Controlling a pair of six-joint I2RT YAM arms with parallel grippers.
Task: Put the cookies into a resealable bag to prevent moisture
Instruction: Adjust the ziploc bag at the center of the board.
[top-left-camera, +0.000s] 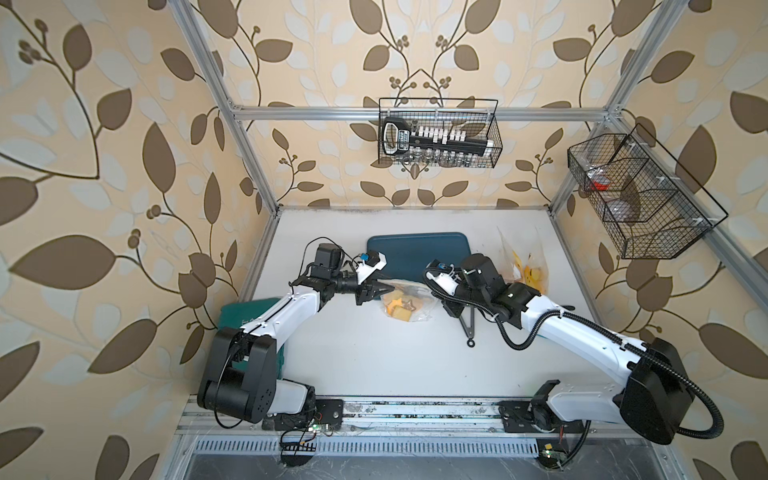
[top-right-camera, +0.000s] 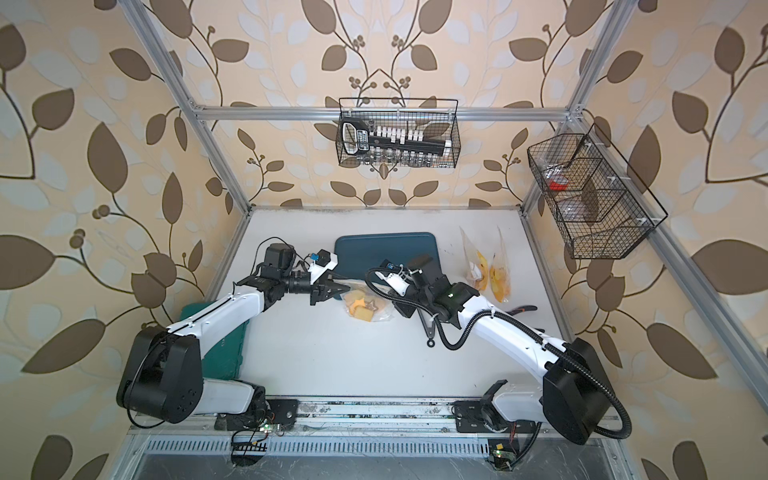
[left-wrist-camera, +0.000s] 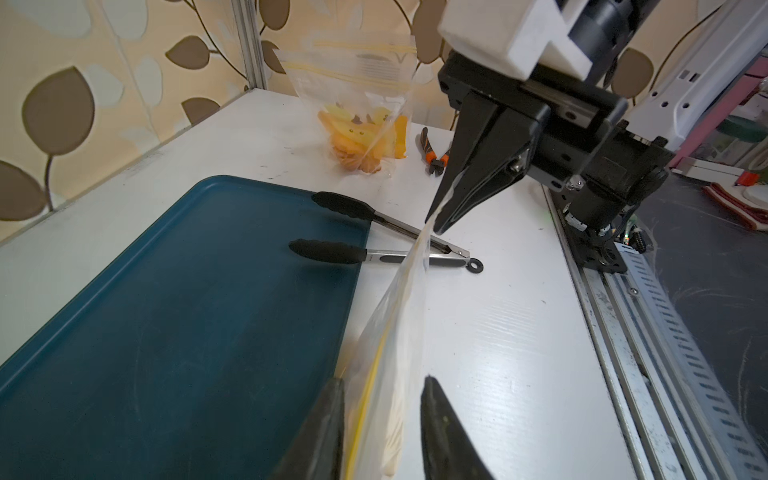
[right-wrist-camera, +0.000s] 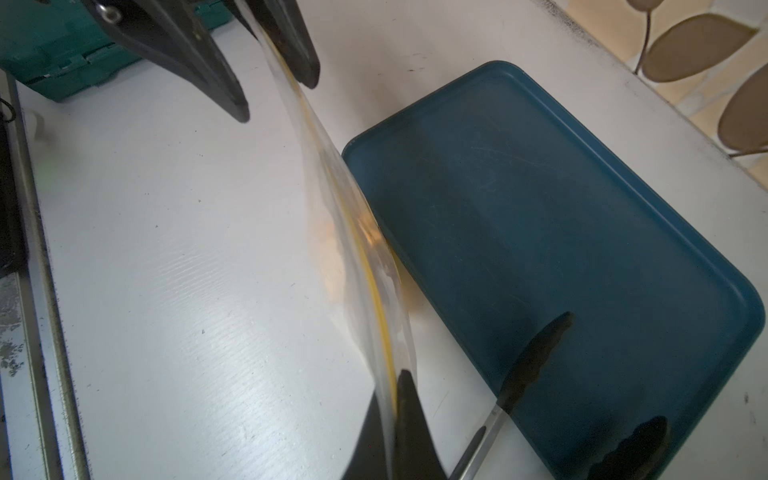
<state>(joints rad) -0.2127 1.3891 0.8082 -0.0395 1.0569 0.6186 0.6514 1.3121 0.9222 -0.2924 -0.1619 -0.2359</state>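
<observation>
A clear resealable bag (top-left-camera: 419, 307) with a yellow zip strip lies in the middle of the table, just in front of the tray. The cookies (top-left-camera: 400, 309), orange-yellow with a brown star, sit inside it in both top views (top-right-camera: 360, 309). My left gripper (left-wrist-camera: 382, 382) stands at the bag's left end. Its fingers are slightly apart, with the zip strip (left-wrist-camera: 374, 374) running between them against one finger. My right gripper (right-wrist-camera: 395, 386) is shut on the top edge at the right end, also seen in the left wrist view (left-wrist-camera: 438, 222). The edge stretches between both grippers.
An empty dark blue tray (top-left-camera: 415, 253) lies behind the bag. Black-tipped tongs (left-wrist-camera: 395, 245) rest half on its edge. Two clear bags with orange-yellow prints (top-right-camera: 490, 270) lean at the back right, pliers (left-wrist-camera: 432, 153) beside them. A green case (top-left-camera: 241, 316) sits under the left arm.
</observation>
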